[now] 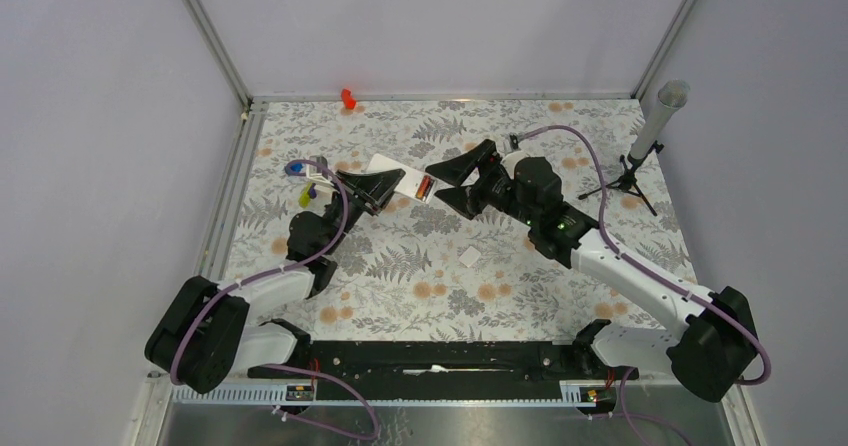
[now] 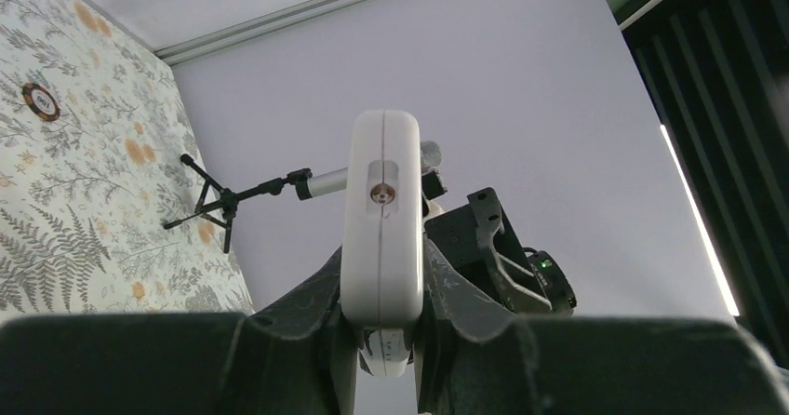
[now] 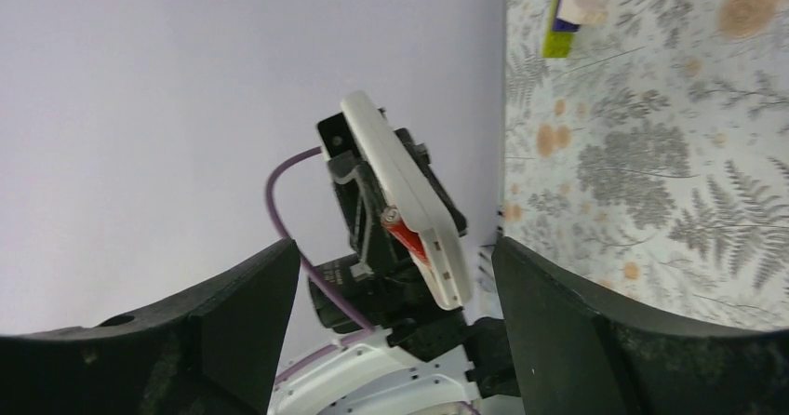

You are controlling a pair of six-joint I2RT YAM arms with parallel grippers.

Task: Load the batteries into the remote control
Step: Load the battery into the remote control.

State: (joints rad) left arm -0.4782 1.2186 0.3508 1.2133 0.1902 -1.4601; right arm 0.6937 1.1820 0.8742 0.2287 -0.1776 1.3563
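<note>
While the left hand [image 1: 385, 188] is clenching the remote control [image 1: 383, 164] aloft over the surface [image 1: 400, 266], the right hand [image 1: 447, 183] is standing released just beside its end.
Loading is looking partly done: two red-and-black batteries are sitting in the open bay, and a small white piece [image 1: 470, 256], possibly the cover, is lying apart. Fern-printed surface, pale walls [image 1: 420, 26], a tripod [image 1: 628, 178] at the right edge.

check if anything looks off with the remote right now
The remote control, clamped in the left hand, has two batteries showing red in its open compartment, uncovered. A small white piece lies alone on the table.
</note>
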